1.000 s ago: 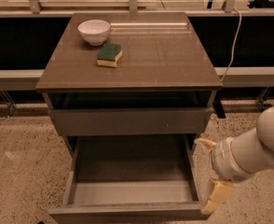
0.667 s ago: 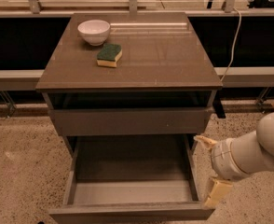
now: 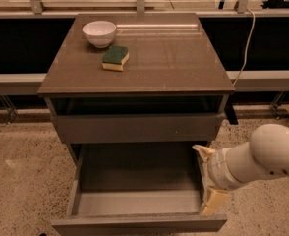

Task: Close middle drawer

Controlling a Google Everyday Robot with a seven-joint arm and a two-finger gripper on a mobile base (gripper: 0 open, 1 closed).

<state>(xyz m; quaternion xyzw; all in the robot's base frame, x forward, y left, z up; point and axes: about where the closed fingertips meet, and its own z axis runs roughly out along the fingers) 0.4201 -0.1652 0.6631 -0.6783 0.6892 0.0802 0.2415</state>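
The wide grey-brown handle-less middle drawer (image 3: 134, 224) stands pulled far out of the cabinet. Its plain flat front panel lies nearest the camera at the lower edge of the view. Its deep box is exposed, showing a paler grey floor with nothing on it.

The gripper (image 3: 207, 176), on a white rounded arm (image 3: 270, 154) entering from the right, is at the right side wall of this drawer, near its front corner. Its two pale yellow fingers (image 3: 213, 200) are spread well apart, one toward the cabinet and one toward the front panel. Contact with the wall cannot be determined.

The grey-brown top drawer front (image 3: 137, 128) sits above, with a dark gap over it.

On the brown worktop (image 3: 174, 63), a yellow rectangular sponge with a green top (image 3: 115, 58) lies near a round white bowl (image 3: 100, 32), which is farther back.
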